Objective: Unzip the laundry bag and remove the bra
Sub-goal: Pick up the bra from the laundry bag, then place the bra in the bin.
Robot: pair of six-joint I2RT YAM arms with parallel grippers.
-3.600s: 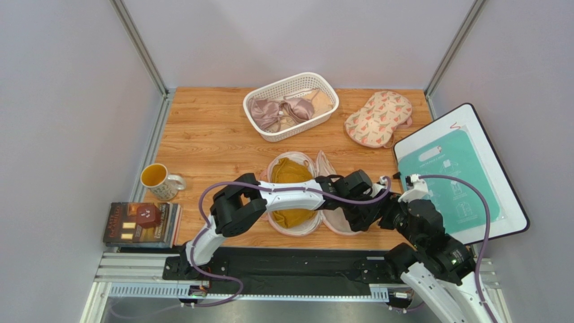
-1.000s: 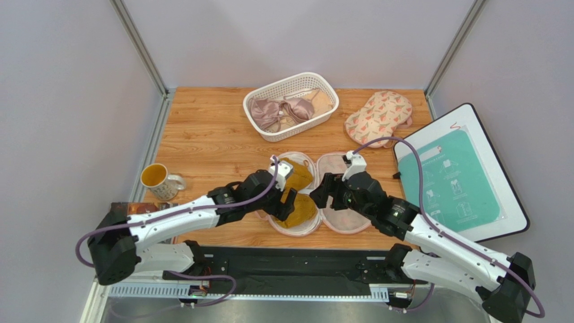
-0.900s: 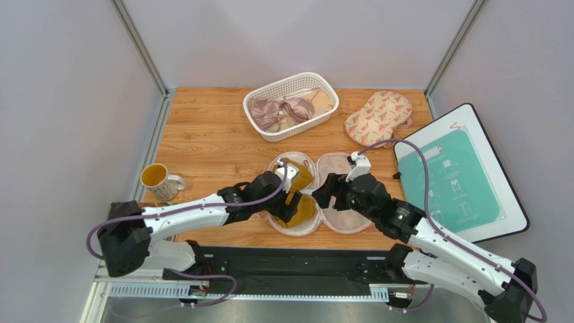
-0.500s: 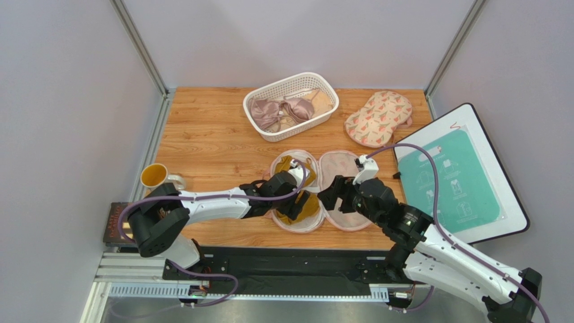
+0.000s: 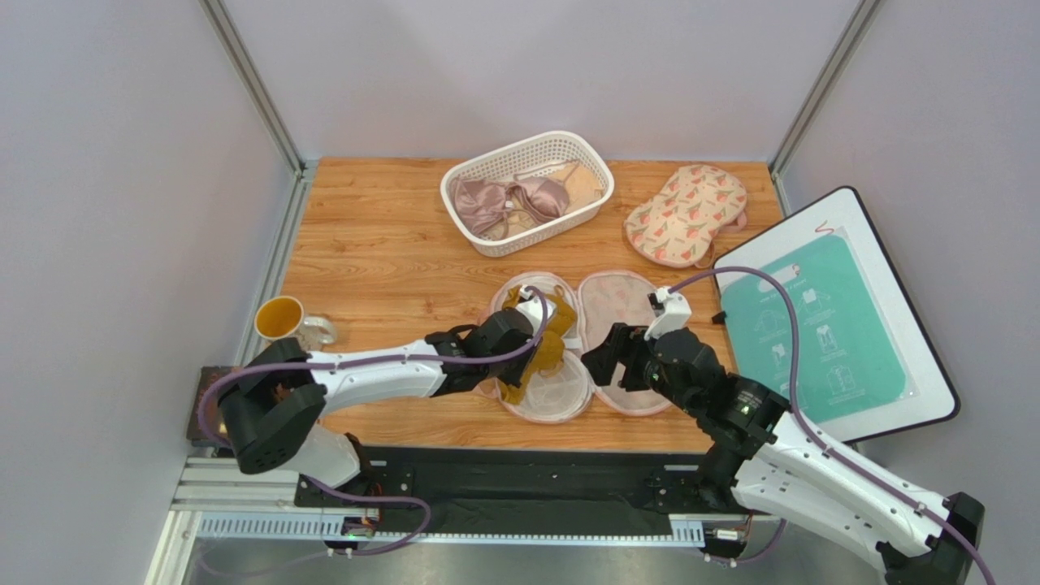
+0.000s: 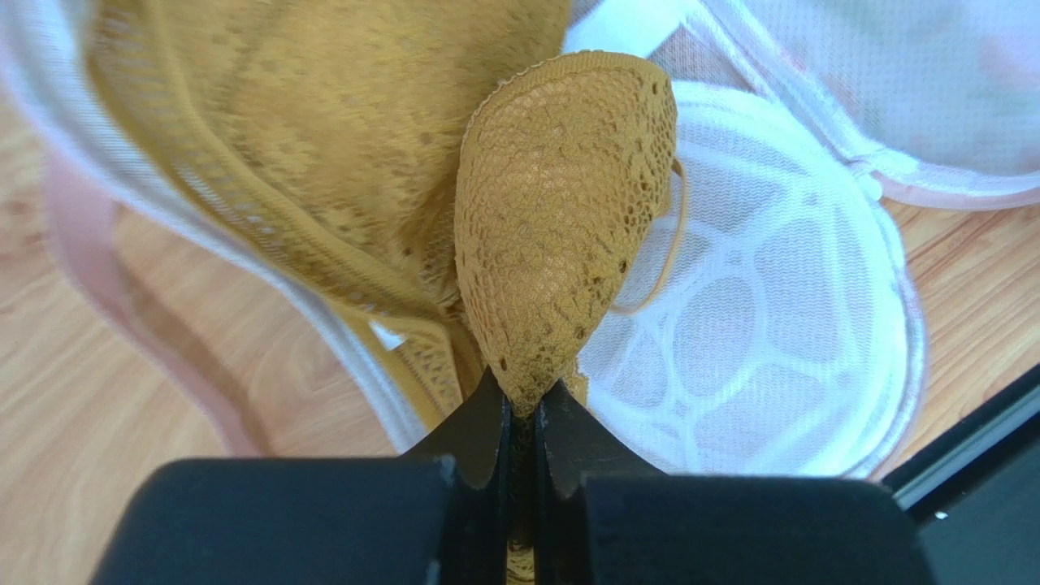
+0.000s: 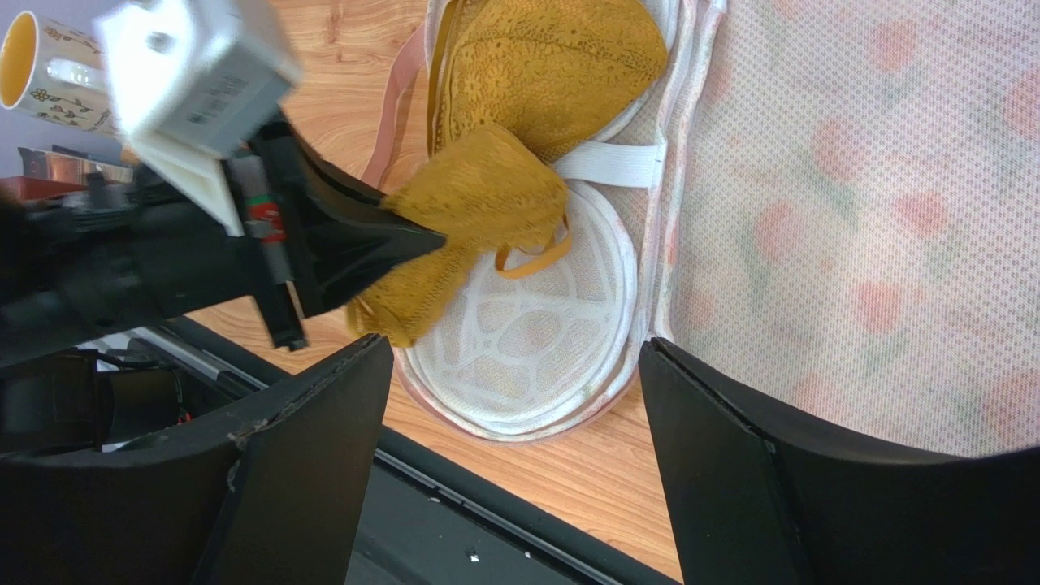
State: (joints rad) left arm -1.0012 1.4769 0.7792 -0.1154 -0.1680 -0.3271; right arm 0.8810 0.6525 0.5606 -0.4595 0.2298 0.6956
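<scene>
While the bag lies unzipped and spread open, the left gripper pinches tight on one cup of the bra, held up off the bag's white mesh lining. The other cup sits inside the bag's left half. The right gripper hangs over the bag's right half, jaws wide and holding nothing.

The bra is mustard lace, an open, rough-looking matt cloth. The laundry bag is fine see-through mesh, with smooth white ribs in its lining. The table is wood-grain, smooth with a faint sheen. At its far edge the basket is white latticed plastic. The left gripper is matt black plastic.
</scene>
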